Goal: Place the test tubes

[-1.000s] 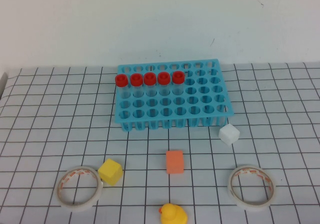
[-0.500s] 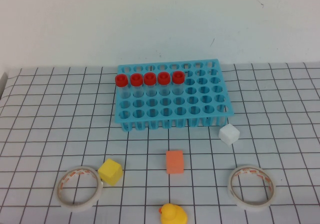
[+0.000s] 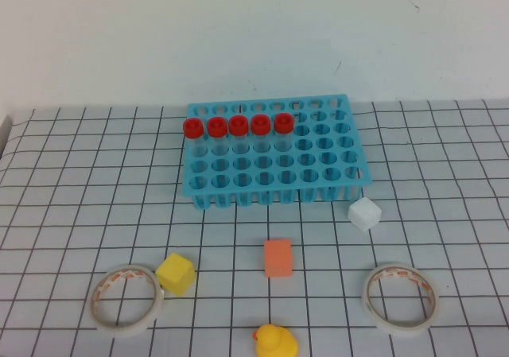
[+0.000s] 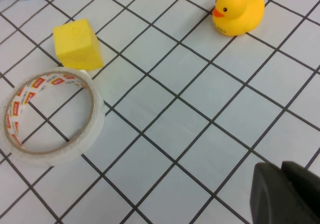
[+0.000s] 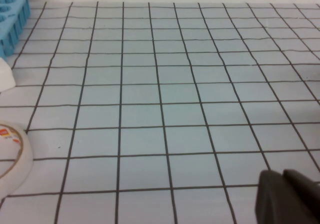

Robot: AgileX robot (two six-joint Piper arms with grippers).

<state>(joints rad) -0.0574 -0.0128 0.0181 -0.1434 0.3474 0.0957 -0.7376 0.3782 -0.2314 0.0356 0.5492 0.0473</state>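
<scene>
Five red-capped test tubes (image 3: 238, 125) stand upright side by side in one row of the blue test tube rack (image 3: 266, 195), toward its far-left part, and every other hole of the rack shows open. Neither arm reaches into the high view. The left end effector (image 4: 282, 184) is closed, its dark fingers pressed together low over the gridded desk (image 3: 71, 206). Near it on the desk lies a roll of clear tape (image 4: 50, 116), with a yellow cube (image 4: 76, 44) just beyond the roll and touching its rim, and a yellow rubber duck (image 4: 239, 9) off to the other side, well apart from both. Only a blue corner of the rack shows past the cube, so the tubes stand well away from this end effector, beyond everything else in front of it. The right end effector (image 5: 285, 191) is also closed and sits low over bare grid squares. A second tape roll (image 5: 10, 159) lies off to one side of it, a white cube (image 5: 4, 77) farther on, and the rack's corner farther still, well apart from the fingers. In the high view an orange block (image 3: 277, 258) lies between the two tape rolls, nearer the rack than the duck is, and the white cube rests just off the rack's near right corner.
</scene>
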